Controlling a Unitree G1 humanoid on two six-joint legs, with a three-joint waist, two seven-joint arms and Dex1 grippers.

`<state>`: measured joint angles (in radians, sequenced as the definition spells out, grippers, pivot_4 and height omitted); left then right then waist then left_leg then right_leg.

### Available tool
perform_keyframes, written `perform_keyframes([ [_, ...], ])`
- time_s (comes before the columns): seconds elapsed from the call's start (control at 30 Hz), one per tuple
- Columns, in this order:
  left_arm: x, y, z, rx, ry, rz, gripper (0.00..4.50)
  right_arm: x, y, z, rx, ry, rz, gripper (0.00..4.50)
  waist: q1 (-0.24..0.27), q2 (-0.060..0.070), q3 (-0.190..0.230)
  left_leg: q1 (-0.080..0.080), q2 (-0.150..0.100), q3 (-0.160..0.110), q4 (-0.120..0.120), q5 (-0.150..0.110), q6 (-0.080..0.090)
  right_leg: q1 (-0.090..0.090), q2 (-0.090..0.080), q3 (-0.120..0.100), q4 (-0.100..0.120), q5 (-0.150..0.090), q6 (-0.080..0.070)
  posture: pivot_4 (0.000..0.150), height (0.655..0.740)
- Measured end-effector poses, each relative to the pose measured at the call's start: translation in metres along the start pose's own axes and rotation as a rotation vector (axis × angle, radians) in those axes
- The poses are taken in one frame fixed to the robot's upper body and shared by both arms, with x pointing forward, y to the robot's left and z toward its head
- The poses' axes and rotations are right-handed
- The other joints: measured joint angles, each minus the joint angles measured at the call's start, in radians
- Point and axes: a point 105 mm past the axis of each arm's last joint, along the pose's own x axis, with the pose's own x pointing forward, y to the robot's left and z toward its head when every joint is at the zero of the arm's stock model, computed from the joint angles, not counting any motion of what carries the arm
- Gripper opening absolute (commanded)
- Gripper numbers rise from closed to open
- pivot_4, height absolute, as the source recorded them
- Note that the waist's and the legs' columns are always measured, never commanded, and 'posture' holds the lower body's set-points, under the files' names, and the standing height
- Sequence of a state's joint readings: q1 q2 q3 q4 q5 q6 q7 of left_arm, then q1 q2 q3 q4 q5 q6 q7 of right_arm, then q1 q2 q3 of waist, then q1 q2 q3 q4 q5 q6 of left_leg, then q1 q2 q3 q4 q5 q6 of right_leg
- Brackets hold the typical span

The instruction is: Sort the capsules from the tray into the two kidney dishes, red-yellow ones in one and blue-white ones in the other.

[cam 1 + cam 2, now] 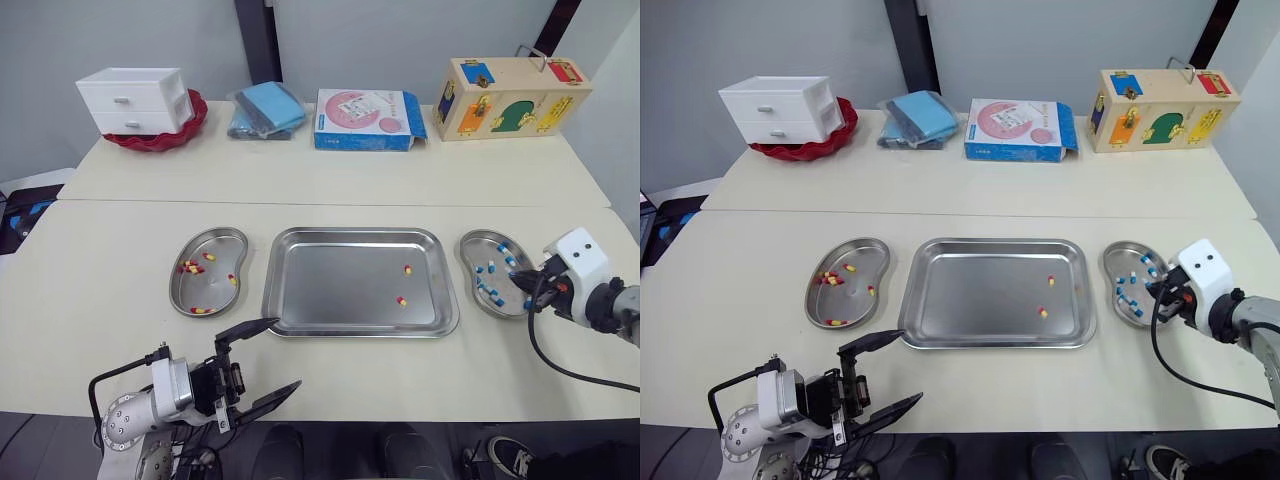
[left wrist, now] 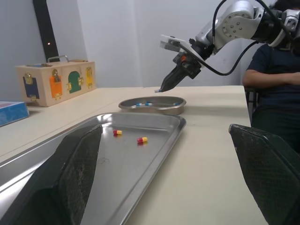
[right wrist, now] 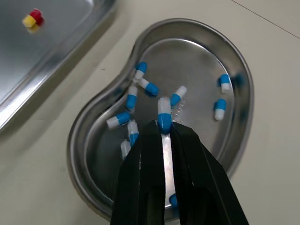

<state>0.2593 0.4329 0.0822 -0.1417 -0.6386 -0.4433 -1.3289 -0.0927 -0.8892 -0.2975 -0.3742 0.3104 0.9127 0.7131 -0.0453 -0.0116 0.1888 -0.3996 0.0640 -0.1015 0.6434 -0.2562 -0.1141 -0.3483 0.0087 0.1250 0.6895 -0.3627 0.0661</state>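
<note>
The steel tray [image 1: 300, 300] lies mid-table with two red-yellow capsules [image 1: 400, 300] in its right half. To its left, a kidney dish [image 1: 222, 238] holds several red-yellow capsules [image 1: 189, 267]. The right kidney dish [image 3: 225, 47] holds several blue-white capsules [image 3: 132, 96]. My right gripper [image 3: 163, 125] hangs just over that dish, shut on a blue-white capsule [image 3: 163, 112] that sticks out past its tips. My left gripper [image 1: 262, 362] stands open and holds nothing, near the table's front edge, in front of the tray's left corner.
Along the far edge stand a white drawer unit [image 1: 135, 100] on a red plate, blue packets [image 1: 265, 108], a pink-and-blue box [image 1: 365, 120] and a wooden latch box [image 1: 510, 97]. A seated person [image 2: 276, 70] is beyond the table's right end.
</note>
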Motion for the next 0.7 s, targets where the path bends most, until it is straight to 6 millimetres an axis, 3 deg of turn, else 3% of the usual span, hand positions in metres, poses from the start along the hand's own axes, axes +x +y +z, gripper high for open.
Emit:
perform_keyframes([
  [0.23,-0.0015,-0.0009,-0.0019,-0.013,0.000,-0.002,4.50,0.0002,-0.0037,-0.0030,0.015,0.015,-0.028,0.01,0.003,0.000,0.000,0.000,0.000,0.000,0.000,0.000,0.000,0.000,0.000,0.000,0.000,0.000,0.000,0.150,0.7400],
  [0.3,-0.0003,0.0000,-0.0007,-0.015,-0.002,0.004,4.50,0.0002,-0.0048,-0.0035,0.018,0.018,-0.038,0.70,0.003,0.000,0.000,0.000,0.000,0.000,0.000,0.000,0.000,0.000,0.000,0.000,0.000,0.000,0.000,0.150,0.7400],
  [0.6,0.0059,0.0039,0.0055,-0.011,-0.010,0.028,4.50,0.0008,-0.0071,-0.0062,0.031,0.026,-0.045,2.95,0.004,0.000,0.000,0.000,0.000,0.000,0.000,0.000,0.000,0.000,0.000,0.000,0.000,0.000,0.000,0.150,0.7400],
  [0.7,0.0061,0.0045,0.0053,-0.012,-0.007,0.033,4.50,0.0009,-0.0072,-0.0064,0.033,0.026,-0.045,3.97,0.004,0.000,0.000,0.000,0.000,0.000,0.000,0.000,0.000,0.000,0.000,0.000,0.000,0.000,0.000,0.150,0.7400],
])
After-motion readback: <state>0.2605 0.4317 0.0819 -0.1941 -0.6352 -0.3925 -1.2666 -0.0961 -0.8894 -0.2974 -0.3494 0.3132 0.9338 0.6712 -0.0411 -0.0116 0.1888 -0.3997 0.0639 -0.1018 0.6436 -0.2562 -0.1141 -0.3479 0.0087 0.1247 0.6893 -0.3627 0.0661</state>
